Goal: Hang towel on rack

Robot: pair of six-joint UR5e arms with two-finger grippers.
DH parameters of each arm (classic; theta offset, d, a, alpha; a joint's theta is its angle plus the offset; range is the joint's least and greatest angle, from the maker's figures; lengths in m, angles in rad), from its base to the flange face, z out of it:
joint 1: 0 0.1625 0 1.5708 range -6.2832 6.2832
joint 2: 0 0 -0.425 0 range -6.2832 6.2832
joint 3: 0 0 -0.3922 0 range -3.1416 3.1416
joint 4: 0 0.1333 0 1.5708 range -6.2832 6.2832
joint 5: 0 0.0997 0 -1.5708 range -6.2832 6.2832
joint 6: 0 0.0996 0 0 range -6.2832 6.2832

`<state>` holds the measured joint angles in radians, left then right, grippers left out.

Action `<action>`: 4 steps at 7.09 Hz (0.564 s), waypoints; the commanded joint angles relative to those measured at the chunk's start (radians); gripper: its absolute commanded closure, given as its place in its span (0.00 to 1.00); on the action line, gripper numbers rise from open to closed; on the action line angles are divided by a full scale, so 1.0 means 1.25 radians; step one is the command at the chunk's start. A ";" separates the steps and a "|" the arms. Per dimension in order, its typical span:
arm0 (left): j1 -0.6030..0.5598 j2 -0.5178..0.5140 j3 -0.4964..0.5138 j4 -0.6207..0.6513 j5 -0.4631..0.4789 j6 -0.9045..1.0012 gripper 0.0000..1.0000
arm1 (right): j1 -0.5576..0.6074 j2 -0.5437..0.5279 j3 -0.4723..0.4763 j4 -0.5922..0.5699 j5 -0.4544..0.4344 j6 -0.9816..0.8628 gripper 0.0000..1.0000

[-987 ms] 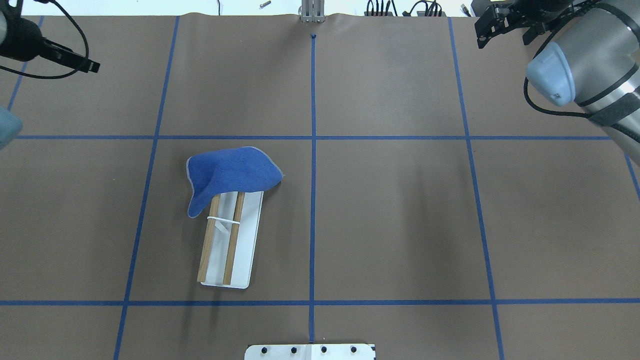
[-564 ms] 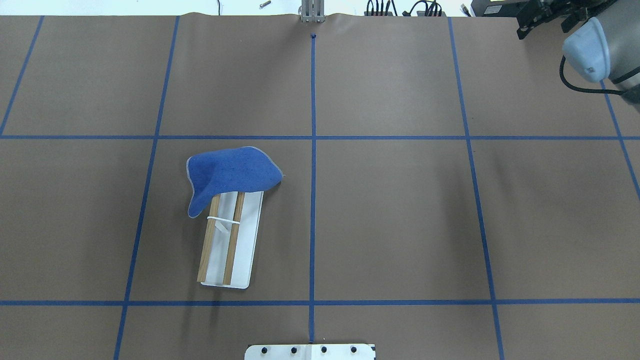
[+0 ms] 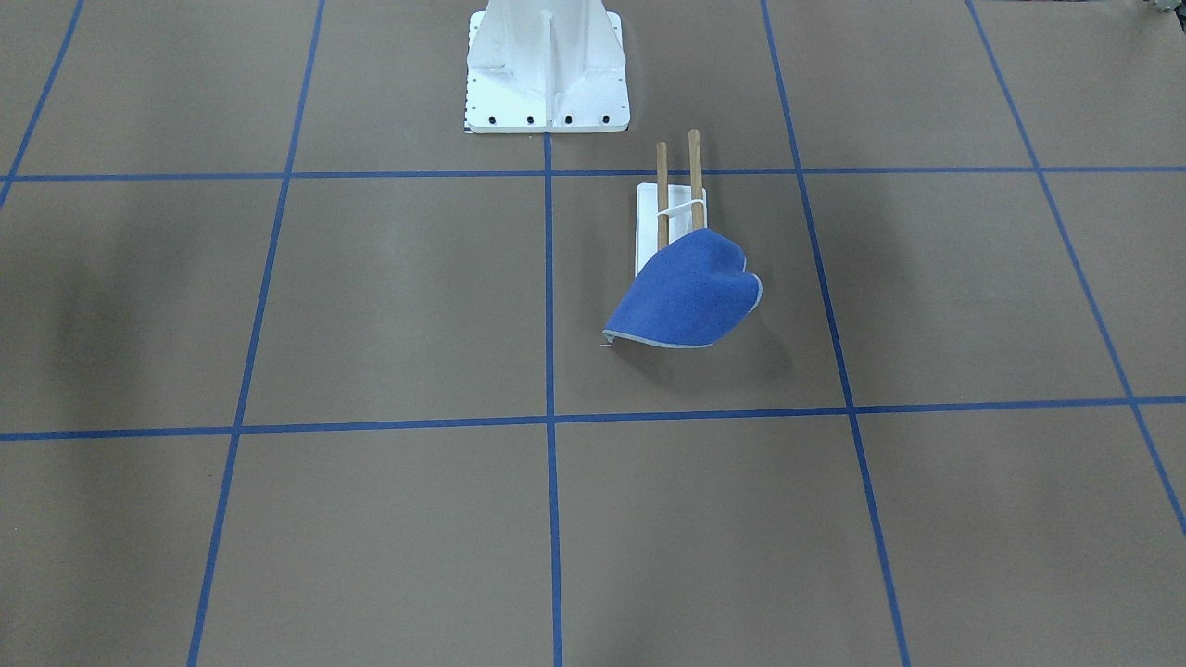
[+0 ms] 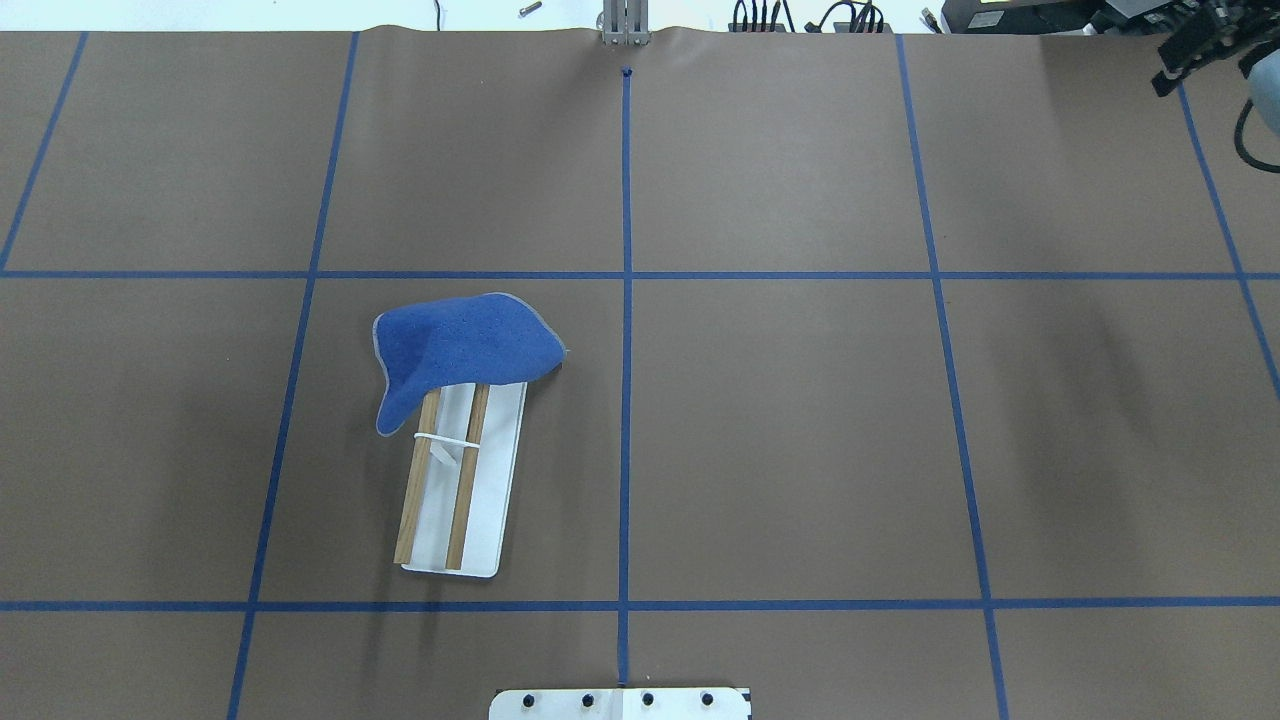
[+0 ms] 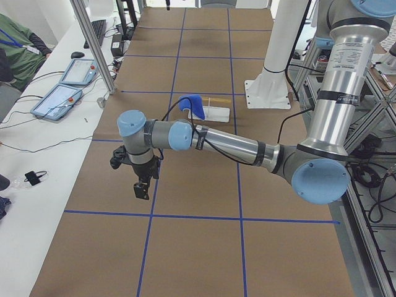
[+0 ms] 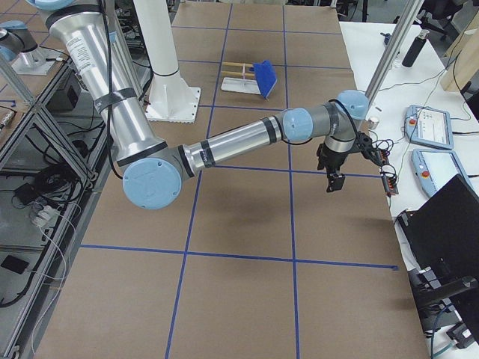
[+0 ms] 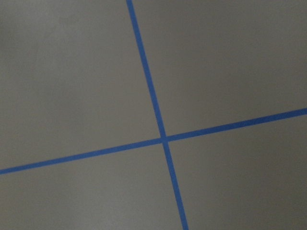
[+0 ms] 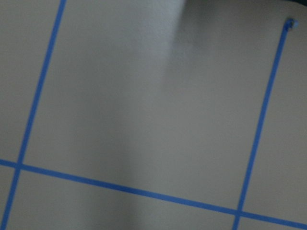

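Right hand (image 6: 333, 183) retreated to corner | towel (image 4: 465, 350) — on rack (image 4: 464, 500), well apart

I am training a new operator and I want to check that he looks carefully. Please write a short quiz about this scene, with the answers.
1. True or false: the towel covers the whole rack.
2. Which part of the rack is under the towel? A) the end far from the robot B) the end near the robot C) only the middle
3. Fill in: the rack has ___ wooden bars.

Key: 1 false; 2 A; 3 two.
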<state>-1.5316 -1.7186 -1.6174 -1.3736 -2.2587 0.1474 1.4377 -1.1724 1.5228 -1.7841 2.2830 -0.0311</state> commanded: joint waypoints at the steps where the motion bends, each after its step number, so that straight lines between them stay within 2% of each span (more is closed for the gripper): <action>1: -0.075 0.086 -0.030 -0.009 -0.112 0.020 0.02 | 0.057 -0.088 -0.002 -0.038 0.013 -0.120 0.00; 2: -0.078 0.133 -0.053 -0.028 -0.112 0.021 0.02 | 0.085 -0.143 0.009 -0.033 0.014 -0.122 0.00; 4: -0.080 0.149 -0.083 -0.036 -0.114 0.021 0.02 | 0.097 -0.250 0.035 0.039 0.009 -0.124 0.00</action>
<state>-1.6273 -1.5560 -1.7027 -1.4093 -2.3952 0.1730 1.5470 -1.4050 1.5494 -1.7878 2.2975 -0.1817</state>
